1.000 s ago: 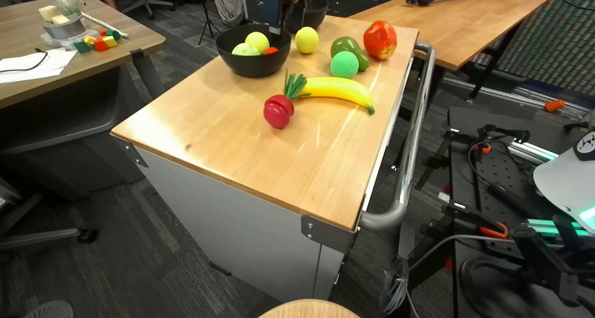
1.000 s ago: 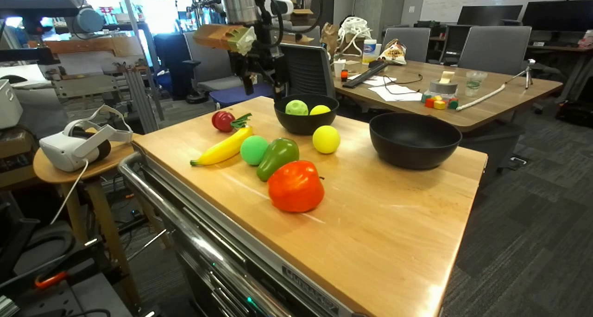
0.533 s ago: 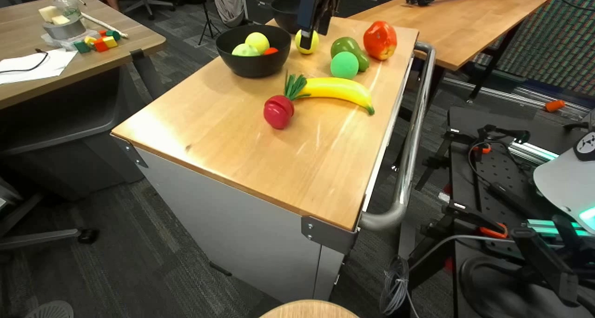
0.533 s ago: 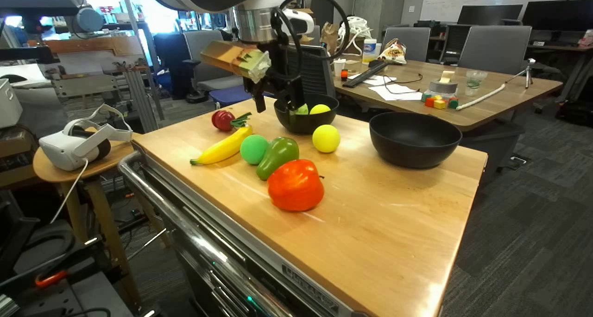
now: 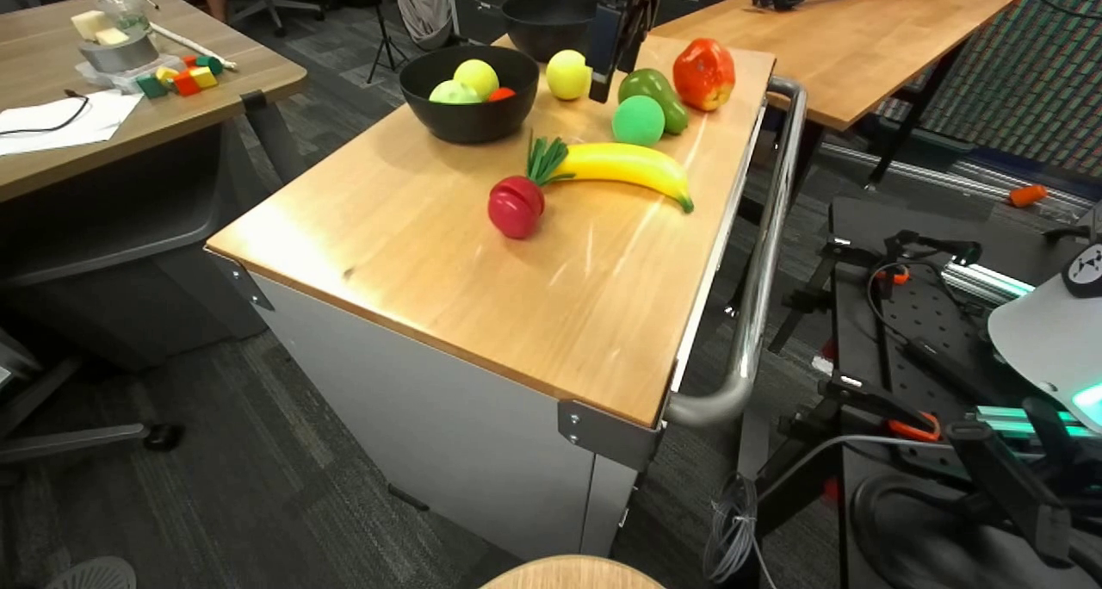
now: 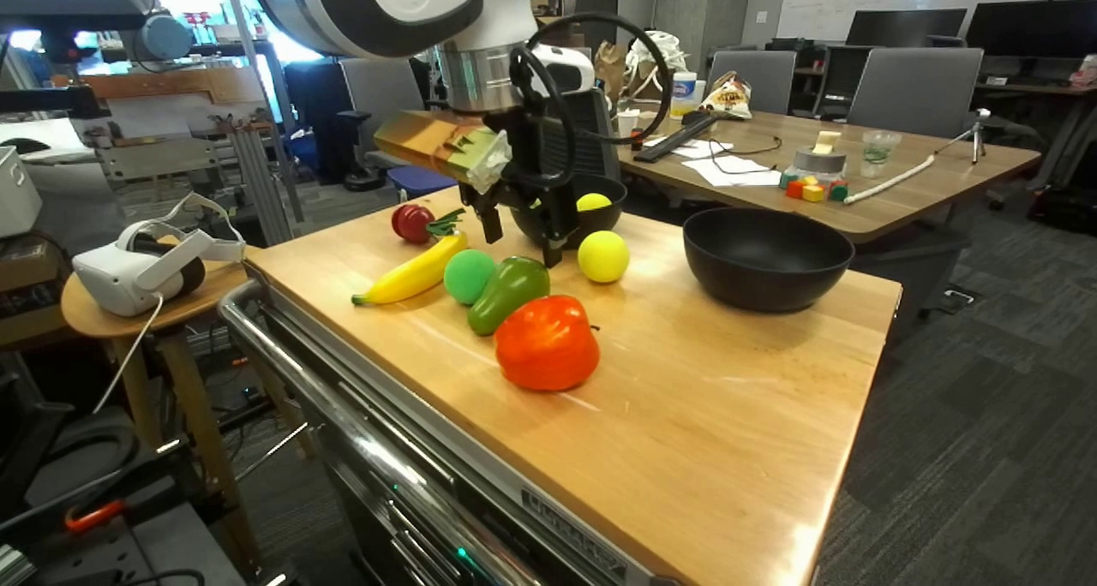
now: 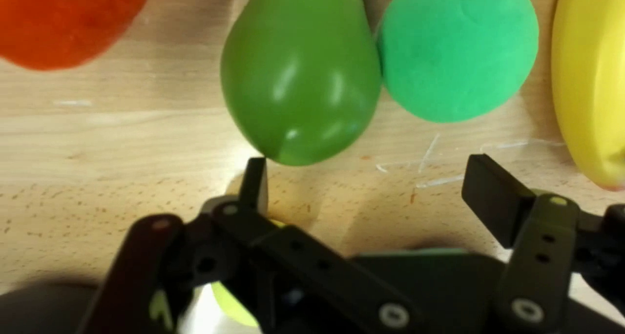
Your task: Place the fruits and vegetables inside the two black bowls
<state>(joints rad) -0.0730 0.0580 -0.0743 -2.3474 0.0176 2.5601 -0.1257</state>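
Wooden worktop (image 6: 720, 449) on a cart (image 5: 448, 417); grey chairs (image 6: 914, 106) stand in the room behind. In an exterior view, the gripper (image 6: 523, 245) hangs low above the worktop, its fingers (image 6: 561, 226) spread and nothing clamped. The avocado (image 6: 507, 301) lies on the worktop just on the camera's side of it, between the green ball (image 6: 469, 276) and the red pepper (image 6: 547, 346). One black bowl (image 6: 767, 288) stands well apart.

In an exterior view, another black bowl (image 5: 469, 124) holds yellow, pale green and red pieces. The banana (image 5: 628, 164) and radish (image 5: 515, 207) lie outside it.

In the wrist view, the avocado lies ahead of the fingertips, blunt end toward the gripper, long axis pointing away. The gap is not centred on that axis: its middle faces the join between avocado and green ball, which appear to touch. Contact between one fingertip and the blunt end cannot be determined.

Judgement: the avocado is the likely next pick. The gripper should advance and shift toward the red pepper to straddle the avocado. Risk noted: one finger could catch the green ball.
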